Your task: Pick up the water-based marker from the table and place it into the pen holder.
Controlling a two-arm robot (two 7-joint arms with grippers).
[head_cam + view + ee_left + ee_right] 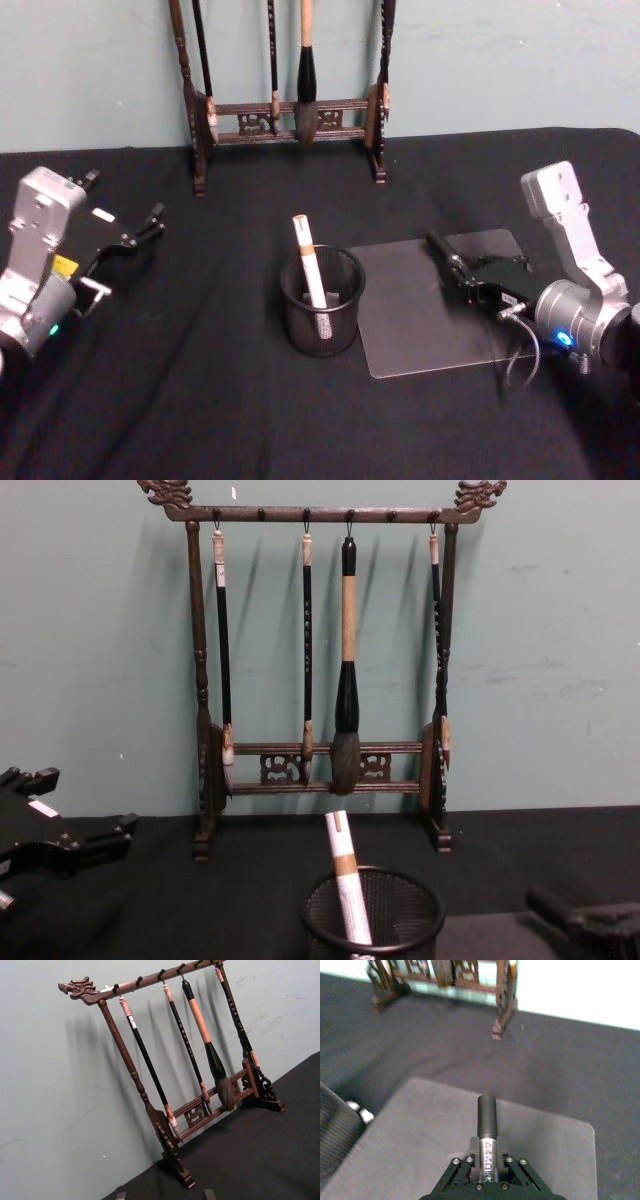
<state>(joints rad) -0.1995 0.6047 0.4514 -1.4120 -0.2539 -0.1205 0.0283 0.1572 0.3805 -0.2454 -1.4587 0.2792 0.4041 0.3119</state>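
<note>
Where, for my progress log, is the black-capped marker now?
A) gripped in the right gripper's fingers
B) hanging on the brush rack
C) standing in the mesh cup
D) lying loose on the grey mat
A: the right gripper has its fingers shut on the marker, its cap jutting over the grey mat; the mesh cup holds a white pen.

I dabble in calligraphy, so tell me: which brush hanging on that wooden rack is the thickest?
The third brush from the left, with the tan handle and a big, dark, bushy tip. The rest are thin and dark.
</note>
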